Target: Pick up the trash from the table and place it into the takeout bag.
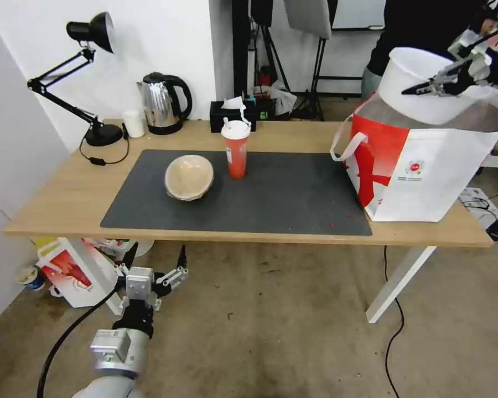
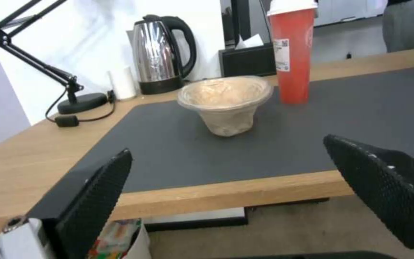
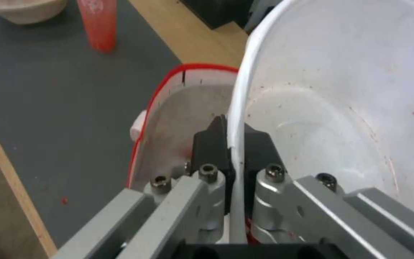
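My right gripper (image 1: 423,87) is shut on the rim of the wide white plastic bowl (image 1: 426,83) and holds it tilted just above the open takeout bag (image 1: 426,171) at the table's right end. In the right wrist view the black fingers (image 3: 212,144) pinch the bowl's rim (image 3: 235,108); red specks dot its inside, and the bag's foil lining (image 3: 178,118) lies below. The tan paper bowl (image 1: 188,177) and the red cup (image 1: 236,149) with lid and straw stand on the dark mat (image 1: 282,193). My left gripper (image 1: 155,268) hangs open in front of the table's front edge (image 1: 232,236), facing the tan bowl (image 2: 226,100) and red cup (image 2: 291,54).
Along the table's back edge stand a black desk lamp (image 1: 88,33), a steel kettle (image 1: 163,102), a small white cup (image 1: 133,122) and a black tissue box (image 1: 231,113). A white box with a lobster picture (image 1: 72,271) sits on the floor at the left. Cables lie at the right.
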Robot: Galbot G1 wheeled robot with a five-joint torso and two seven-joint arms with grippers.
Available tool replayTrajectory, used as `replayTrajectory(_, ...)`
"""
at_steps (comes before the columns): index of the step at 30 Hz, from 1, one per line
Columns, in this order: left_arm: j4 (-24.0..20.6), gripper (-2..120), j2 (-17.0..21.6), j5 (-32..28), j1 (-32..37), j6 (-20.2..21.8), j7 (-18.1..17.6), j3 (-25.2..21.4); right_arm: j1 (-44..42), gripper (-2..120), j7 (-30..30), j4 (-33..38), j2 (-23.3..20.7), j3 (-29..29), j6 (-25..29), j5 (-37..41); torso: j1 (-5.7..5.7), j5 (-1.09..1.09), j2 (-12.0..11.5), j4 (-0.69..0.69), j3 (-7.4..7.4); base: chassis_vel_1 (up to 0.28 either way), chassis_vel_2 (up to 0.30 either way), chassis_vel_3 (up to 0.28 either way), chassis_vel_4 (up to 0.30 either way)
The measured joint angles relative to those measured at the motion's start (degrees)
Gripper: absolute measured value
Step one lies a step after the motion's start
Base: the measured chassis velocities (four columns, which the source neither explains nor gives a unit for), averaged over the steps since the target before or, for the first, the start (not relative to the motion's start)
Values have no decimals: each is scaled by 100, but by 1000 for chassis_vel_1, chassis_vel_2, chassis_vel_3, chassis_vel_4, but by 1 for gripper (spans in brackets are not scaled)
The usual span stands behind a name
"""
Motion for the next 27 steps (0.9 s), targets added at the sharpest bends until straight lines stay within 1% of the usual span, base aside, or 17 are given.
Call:
replayTrajectory(2, 0, 100, 0, 0, -1, 0, 0, 0, -109, 0, -5, 69, -104, 101, 13, -26, 0, 1, 0, -2, 0, 0, 0, 0, 0)
replayTrajectory(10, 0, 100, 0, 0, 0, 0, 0, 0, -427, 0, -17, 319, -377, 401, 18, -63, 0, 0, 0, -2, 0, 0, 0, 0, 0)
replayTrajectory(12, 0, 100, 0, 0, 0, 0, 0, 0, -619, 0, -24, 360, -428, 596, 20, -98, 0, 0, 0, -2, 0, 0, 0, 0, 0)
replayTrajectory(14, 0, 100, 0, 0, 0, 0, 0, 0, -1056, 0, -33, 405, -456, 998, 21, -168, 0, -1, 0, -1, 0, 0, 0, 0, 0)
replayTrajectory(15, 0, 100, 0, 0, 0, 0, 0, 0, -1056, 0, -33, 405, -456, 998, 21, -168, 0, -1, 0, -1, 0, 0, 0, 0, 0)
replayTrajectory(17, 0, 100, 0, 0, 0, 0, 0, 0, -1389, 0, -88, 443, -471, 1303, 22, -256, 0, 2, 0, 0, 0, 0, 0, 0, 0)
replayTrajectory(20, 0, 100, 0, 0, 0, 0, 0, 0, -1529, 0, -171, 441, -473, 1420, 110, -323, 0, 1, 0, -2, 0, 0, 0, 0, 0)
replayTrajectory(22, 0, 100, 0, 0, 0, 0, 0, 0, -1579, 4, -221, 424, -454, 1484, 173, -336, 0, 0, 0, -2, 0, 0, 0, 0, 0)
replayTrajectory(23, 0, 100, 0, 0, 0, 0, 0, 0, -1590, 10, -248, 395, -429, 1503, 197, -335, 0, -1, 0, -1, 0, 0, 0, 0, 0)
replayTrajectory(24, 0, 100, 0, 0, 0, 0, 0, 0, -1590, 10, -248, 395, -429, 1503, 197, -335, 0, -1, 0, -1, 0, 0, 0, 0, 0)
replayTrajectory(25, 0, 100, 0, 0, 0, 0, 0, 0, -1592, 16, -259, 367, -409, 1510, 208, -336, 0, 0, 0, -1, 0, 0, 0, 0, 0)
replayTrajectory(27, 0, 100, 0, 0, 0, 0, 0, 0, -1592, 24, -261, 321, -366, 1516, 216, -327, 0, -1, 0, -1, 0, 0, 0, 0, 0)
